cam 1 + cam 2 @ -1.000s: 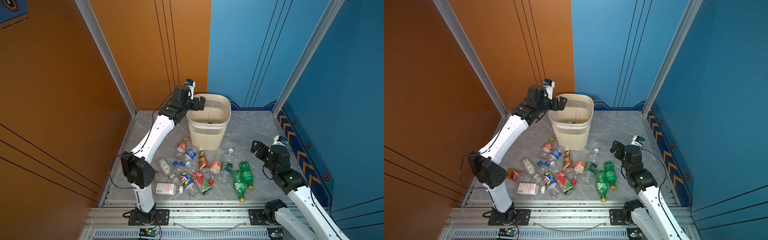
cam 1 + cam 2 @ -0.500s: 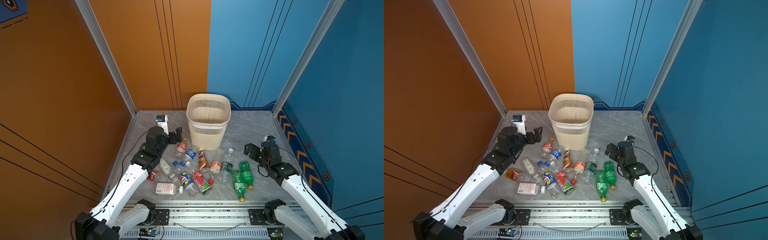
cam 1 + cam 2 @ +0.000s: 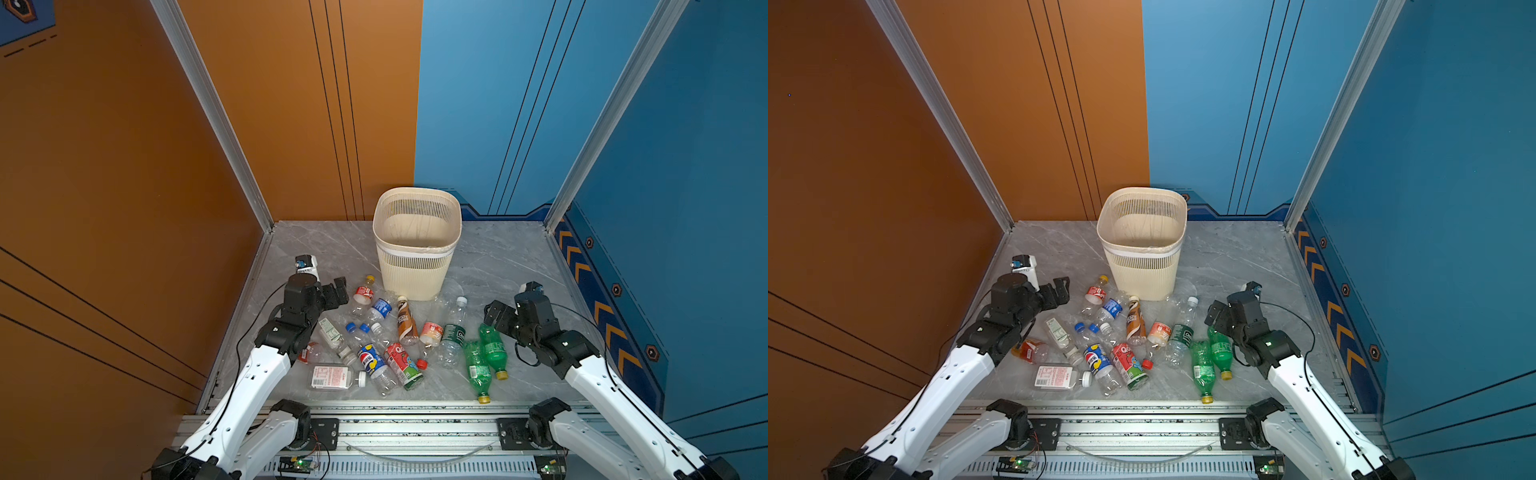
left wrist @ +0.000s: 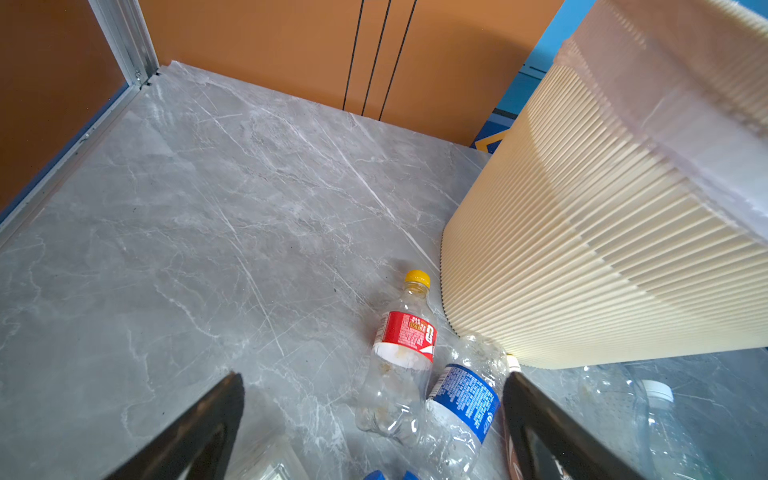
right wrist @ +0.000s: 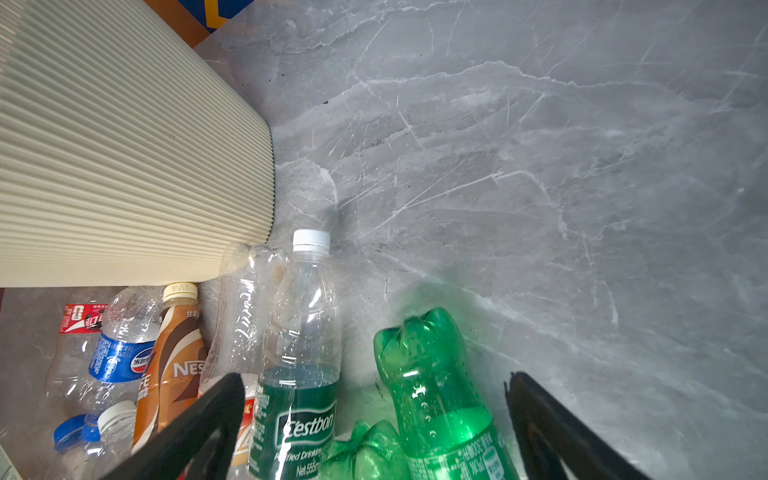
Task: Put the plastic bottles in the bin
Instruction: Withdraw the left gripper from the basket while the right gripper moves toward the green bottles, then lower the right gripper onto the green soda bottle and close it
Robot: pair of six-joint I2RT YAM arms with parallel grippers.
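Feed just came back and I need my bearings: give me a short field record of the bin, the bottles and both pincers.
bottles: lying in a pile in front of the bin, none held
bin: upright, at the back
left pincer: open, empty, next to the red-label bottle on the pile's left edge
right pincer: open, empty, by the green bottles on the pile's right edge

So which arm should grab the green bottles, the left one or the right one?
The right. The right gripper is open, close beside the green bottles, and its wrist view looks straight at one. The left gripper is far across, by the red-labelled bottle.
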